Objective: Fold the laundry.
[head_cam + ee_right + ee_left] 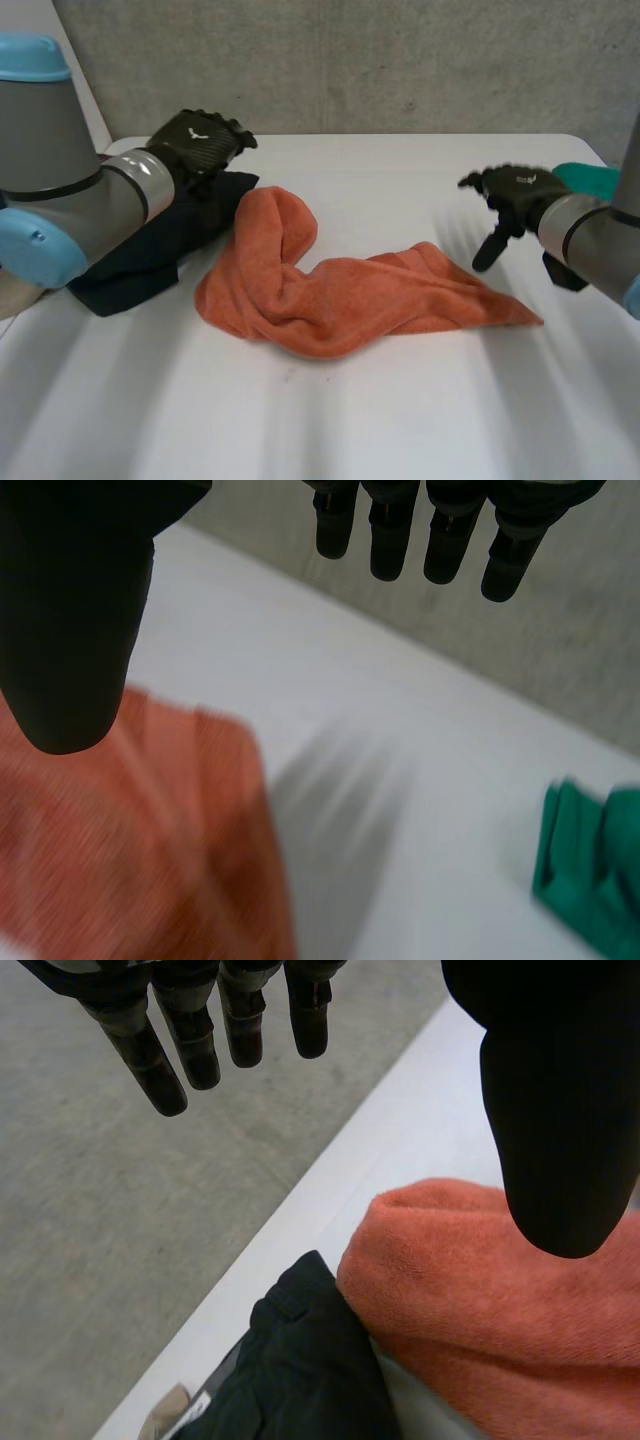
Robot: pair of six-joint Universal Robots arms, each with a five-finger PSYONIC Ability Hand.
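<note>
An orange towel [330, 285] lies crumpled across the middle of the white table [330, 420], one end bunched toward the left, the other tapering to a corner at the right. My left hand [200, 140] hovers open above the towel's left end [500, 1310], fingers [190, 1040] straight and holding nothing. My right hand [510, 195] is open in the air just right of the towel's right part [130, 860], fingers [400, 530] extended, thumb [70, 620] apart, empty.
A black garment [150, 245] lies under my left arm, touching the towel's left end [300, 1370]. A green cloth [590, 180] sits at the table's far right edge [590, 870]. The table's far edge runs close behind both hands.
</note>
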